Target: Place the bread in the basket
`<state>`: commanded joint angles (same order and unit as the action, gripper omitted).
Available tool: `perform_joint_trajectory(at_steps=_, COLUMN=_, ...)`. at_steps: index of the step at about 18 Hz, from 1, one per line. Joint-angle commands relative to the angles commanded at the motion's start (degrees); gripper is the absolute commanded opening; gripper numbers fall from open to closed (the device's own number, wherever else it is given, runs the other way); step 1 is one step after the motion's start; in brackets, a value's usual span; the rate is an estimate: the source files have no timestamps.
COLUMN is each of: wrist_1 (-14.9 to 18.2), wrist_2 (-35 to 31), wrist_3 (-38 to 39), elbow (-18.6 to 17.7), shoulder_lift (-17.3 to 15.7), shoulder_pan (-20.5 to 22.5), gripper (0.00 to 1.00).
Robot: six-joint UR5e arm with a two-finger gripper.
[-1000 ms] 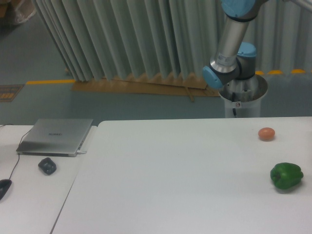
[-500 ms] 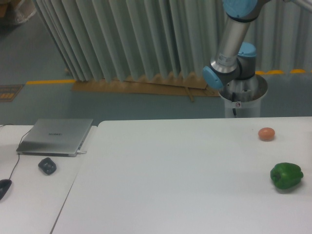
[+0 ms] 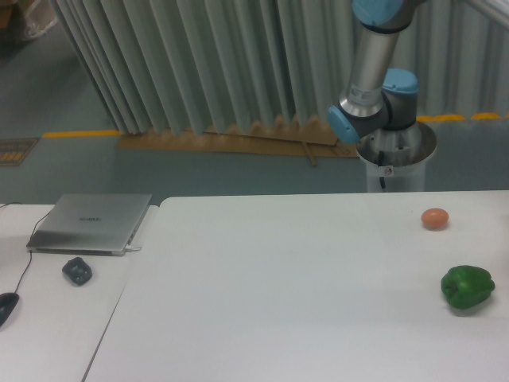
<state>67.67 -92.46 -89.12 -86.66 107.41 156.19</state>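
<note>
Claw out of view, state impossible to tell; only arm (image 3: 374, 64) showing. No bread or basket visible, just pepper (image 3: 468, 287) and egg-like ball (image 3: 435, 218) on table (image 3: 278, 302). Probably light, soft; best gripped gently mid-length.

— Where does the bread lie?
— It cannot be told from this view: no long golden-tan roll shows anywhere in it.
— And the basket?
— Out of view as well.
— What about the small thing at the far right of the table (image 3: 278, 302)?
— That is a round orange-brown ball (image 3: 434, 218), shaped like an egg, not a roll. Nearer on the same side sits a green pepper (image 3: 468, 287), well apart from it.
</note>
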Motion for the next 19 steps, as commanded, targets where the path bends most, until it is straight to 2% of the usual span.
perform_joint_trajectory(at_steps=3, wrist_1=4.56, wrist_2=-0.09, wrist_3=0.27, elbow=-0.09, shoulder_lift=-1.67, shoulder_pan=-0.80, gripper=1.00)
perform_joint_trajectory(at_steps=4, wrist_1=7.53, wrist_2=-0.09, wrist_3=0.26, elbow=0.43, shoulder_lift=-1.67, shoulder_pan=-0.71, gripper=1.00)
perform_joint_trajectory(at_steps=5, wrist_1=12.78, wrist_2=0.00, wrist_3=-0.43, elbow=0.70, shoulder_lift=-1.85, shoulder_pan=-0.45, gripper=1.00)
perform_joint_trajectory(at_steps=7, wrist_1=16.86, wrist_2=0.26, wrist_3=-0.53, elbow=0.09, shoulder_lift=-3.77, shoulder_pan=-0.97, gripper=1.00)
perform_joint_trajectory(at_steps=10, wrist_1=16.88, wrist_2=1.32, wrist_3=-0.26, elbow=-0.97, shoulder_lift=-4.92, shoulder_pan=-2.37, gripper=1.00)
perform_joint_trajectory(at_steps=19, wrist_1=16.53, wrist_2=4.05, wrist_3=-0.09, elbow=-0.09, shoulder_lift=-5.01, shoulder_pan=-2.29, gripper=1.00)
